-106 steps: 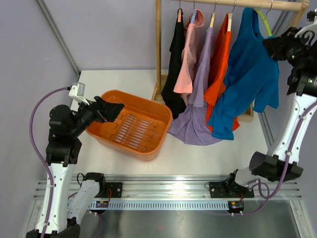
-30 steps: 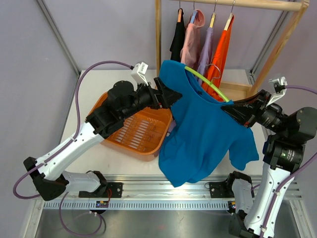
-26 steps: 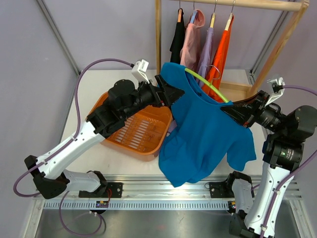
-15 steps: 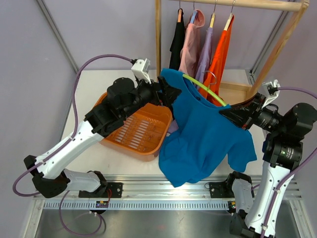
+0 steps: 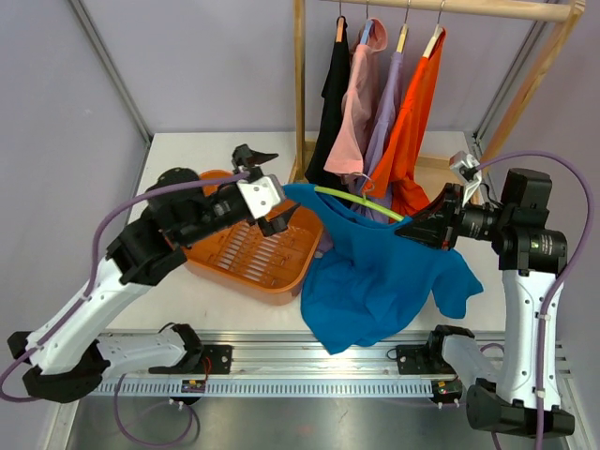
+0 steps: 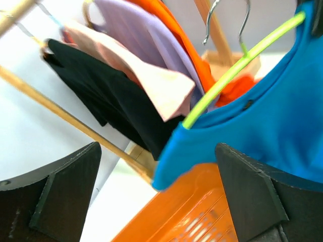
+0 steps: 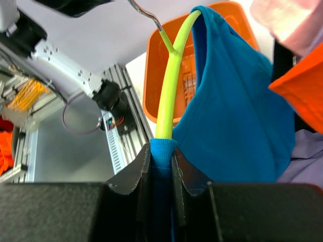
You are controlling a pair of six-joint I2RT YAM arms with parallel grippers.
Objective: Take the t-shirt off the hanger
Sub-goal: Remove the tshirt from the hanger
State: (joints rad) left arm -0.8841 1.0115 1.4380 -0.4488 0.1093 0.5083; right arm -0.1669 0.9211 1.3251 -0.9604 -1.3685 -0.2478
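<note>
Since half a second earlier, the left gripper (image 5: 280, 186) had drawn back from the t-shirt (image 5: 375, 272) and stood over the basket's (image 5: 202, 263) right rim, jaws wide apart and holding nothing. The t-shirt hung just right of the basket, its hem drooping to the near edge of the counter (image 5: 187, 150). The shoulder nearer the basket still capped that end of the hanger (image 5: 361, 202). The far shoulder was pinched together with the other hanger end in the right gripper (image 5: 424, 228), which was clamped tight.

The step in hand appeared to be freeing the shoulder nearer the basket. It would be done well by closing the left gripper on cloth alone, beside the green bar. The cloth would then be peeled toward the basket along the bar's line while the right gripper held steady. Catching the bar or its hook (image 6: 227, 20) would drag both together.
</note>
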